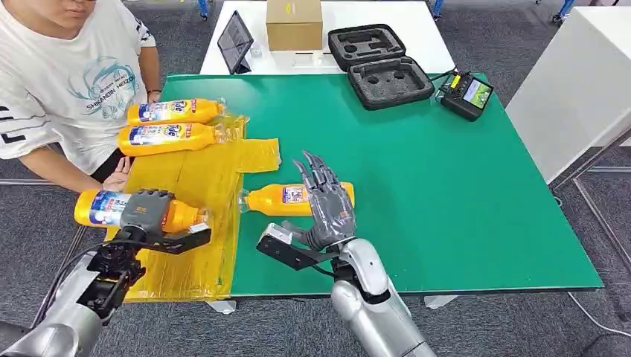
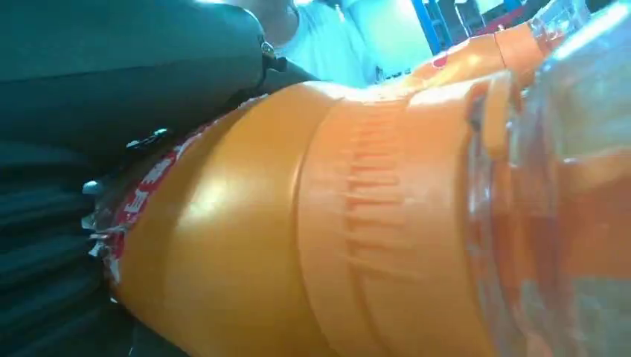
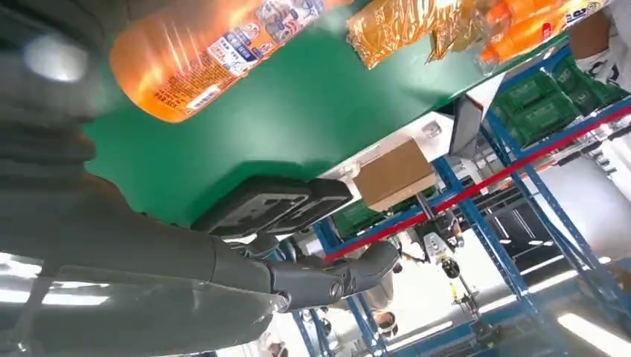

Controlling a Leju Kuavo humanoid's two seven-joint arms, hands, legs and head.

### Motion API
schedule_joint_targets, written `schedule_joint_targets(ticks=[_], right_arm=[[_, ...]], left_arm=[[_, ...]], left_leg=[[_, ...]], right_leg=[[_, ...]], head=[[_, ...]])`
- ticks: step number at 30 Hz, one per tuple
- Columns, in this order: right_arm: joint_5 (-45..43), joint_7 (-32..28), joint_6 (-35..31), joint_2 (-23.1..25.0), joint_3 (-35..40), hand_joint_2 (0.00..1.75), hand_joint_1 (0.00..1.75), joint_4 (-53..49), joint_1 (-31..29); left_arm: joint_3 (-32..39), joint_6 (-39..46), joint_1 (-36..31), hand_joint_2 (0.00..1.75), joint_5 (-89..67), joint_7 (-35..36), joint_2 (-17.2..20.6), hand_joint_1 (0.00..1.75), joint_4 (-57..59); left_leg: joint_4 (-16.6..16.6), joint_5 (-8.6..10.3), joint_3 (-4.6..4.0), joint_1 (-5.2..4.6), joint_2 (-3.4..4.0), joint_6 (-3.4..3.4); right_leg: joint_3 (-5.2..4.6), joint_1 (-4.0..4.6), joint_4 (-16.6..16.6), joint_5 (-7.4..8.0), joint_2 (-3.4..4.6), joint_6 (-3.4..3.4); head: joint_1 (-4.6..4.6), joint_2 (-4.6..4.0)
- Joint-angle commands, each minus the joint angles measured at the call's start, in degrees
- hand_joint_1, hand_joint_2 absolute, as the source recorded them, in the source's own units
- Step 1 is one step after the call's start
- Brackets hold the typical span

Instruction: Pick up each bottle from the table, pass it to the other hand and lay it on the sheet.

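My left hand [image 1: 146, 210] grips an orange bottle [image 1: 100, 207] with a blue and white label, lying sideways over the front left part of the yellow sheet [image 1: 195, 186]; that bottle [image 2: 312, 223] is seen very close in the left wrist view. Two more orange bottles [image 1: 175, 111] [image 1: 170, 137] lie on the sheet's far end. Another orange bottle [image 1: 286, 199] [image 3: 216, 56] lies on the green table [image 1: 446, 186] just right of the sheet. My right hand [image 1: 325, 203] hovers over its right end, fingers [image 3: 312, 279] straight and apart, holding nothing.
A person in a white shirt [image 1: 71, 82] sits at the table's left, one hand [image 1: 117, 176] by the sheet's edge. A black foam case [image 1: 379, 65], a small screen device [image 1: 467, 94], a cardboard box [image 1: 294, 24] and a tablet [image 1: 235, 41] stand at the back.
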Motion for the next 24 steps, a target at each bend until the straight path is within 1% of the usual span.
schedule_joint_targets(ticks=[1,2,3,4,5,6,7,8,12,14,15,20,24], right_arm=[[0.0,0.3,0.2,0.0,-1.7,1.75,0.00,2.3,-0.8],[0.0,0.3,0.2,0.0,-1.7,1.75,0.00,2.3,-0.8],[0.0,0.3,0.3,0.0,-1.7,1.75,0.00,2.4,-0.9],[0.0,0.3,0.4,-0.1,-1.6,1.75,0.00,2.5,-0.9],[-0.1,0.3,0.2,-0.1,-1.5,1.75,0.00,2.7,-0.9],[-0.1,0.3,0.2,-0.1,-1.5,1.75,0.00,3.0,-1.0],[-0.3,0.2,-0.1,-0.1,-1.4,1.75,0.00,3.3,-1.0],[-0.3,0.2,-0.2,-0.1,-1.3,1.75,0.00,3.5,-1.0],[-0.8,0.2,-0.6,-0.3,-1.0,1.75,0.00,3.2,-0.7],[-0.7,0.4,-0.4,-0.4,-1.0,1.75,0.00,3.4,-0.9],[-0.8,0.5,-0.4,-0.4,-1.1,1.75,0.00,3.4,-1.0],[-0.9,0.6,-0.2,-0.4,-1.4,1.75,0.00,3.0,-1.0],[-0.9,0.6,-0.2,-0.4,-1.4,1.75,0.00,3.0,-1.0]], left_arm=[[5.5,-4.1,-0.4,1.75,6.2,-5.1,-3.3,1.03,4.9],[5.5,-4.1,-0.4,1.75,6.2,-5.1,-3.3,1.03,4.9],[6.2,-5.0,-0.4,1.75,7.8,-6.2,-3.5,0.44,5.0],[7.6,-6.7,-0.5,1.75,11.0,-8.3,-3.9,0.05,5.0],[8.9,-9.4,-0.8,1.75,14.1,-10.3,-4.0,0.00,5.2],[9.3,-10.5,-0.7,1.75,15.7,-11.4,-4.0,0.00,5.0],[10.2,-13.6,-0.7,1.75,19.2,-13.8,-4.1,0.00,4.9],[10.5,-14.7,-0.5,1.75,20.7,-14.9,-4.2,0.00,4.6],[8.0,-19.0,0.4,1.75,27.6,-17.7,-4.0,0.00,2.6],[6.7,-19.9,0.1,1.75,29.8,-18.4,-4.1,0.00,2.4],[6.2,-19.8,-0.1,0.00,29.8,-18.2,-4.1,0.00,2.5],[5.3,-19.8,-0.7,0.00,30.2,-17.5,-3.9,0.00,3.7],[5.3,-19.8,-0.7,0.00,30.2,-17.5,-3.9,0.00,3.7]], left_leg=[[-0.1,-0.07,0.25,-0.01,-0.06,-0.03],[-0.1,-0.05,0.18,0.00,-0.05,-0.02],[-0.1,-0.09,0.29,0.01,-0.06,-0.04],[-0.1,-0.06,0.21,0.00,-0.05,-0.03],[-0.1,-0.04,0.16,-0.01,-0.04,-0.02],[-0.1,-0.08,0.27,0.01,-0.06,-0.04],[-0.1,-0.06,0.20,0.01,-0.03,-0.03],[-0.1,-0.04,0.15,-0.01,-0.01,-0.02],[-0.1,-0.09,0.32,0.00,-0.05,-0.03],[-0.1,-0.05,0.23,-0.01,-0.05,-0.02],[-0.1,-0.09,0.32,0.01,-0.08,-0.03],[0.0,-0.02,0.18,-0.01,-0.05,0.00],[-0.1,-0.06,0.32,0.01,-0.07,-0.03]], right_leg=[[0.25,-0.02,-0.1,-0.09,-0.01,-0.02],[0.19,-0.01,-0.1,-0.06,-0.01,-0.01],[0.29,0.01,-0.1,-0.10,0.00,-0.03],[0.21,-0.01,-0.1,-0.07,-0.01,-0.01],[0.16,-0.01,0.0,-0.05,-0.02,-0.01],[0.28,0.00,-0.1,-0.09,-0.01,-0.02],[0.21,0.01,-0.1,-0.06,0.00,-0.02],[0.15,-0.01,0.0,-0.04,0.01,-0.01],[0.31,-0.01,-0.1,-0.10,-0.01,-0.02],[0.23,-0.01,-0.1,-0.06,-0.03,-0.01],[0.34,0.01,-0.1,-0.09,-0.04,-0.02],[0.20,-0.01,0.0,-0.04,-0.07,-0.01],[0.32,0.01,-0.1,-0.06,-0.04,-0.02]], head=[[0.00,0.00],[-0.02,0.00],[0.00,0.00],[0.00,0.00],[0.00,0.00],[0.00,0.00],[0.00,0.00],[-0.02,0.00],[0.00,0.00],[-0.02,0.00],[-0.02,0.00],[0.00,0.00],[0.00,0.00]])
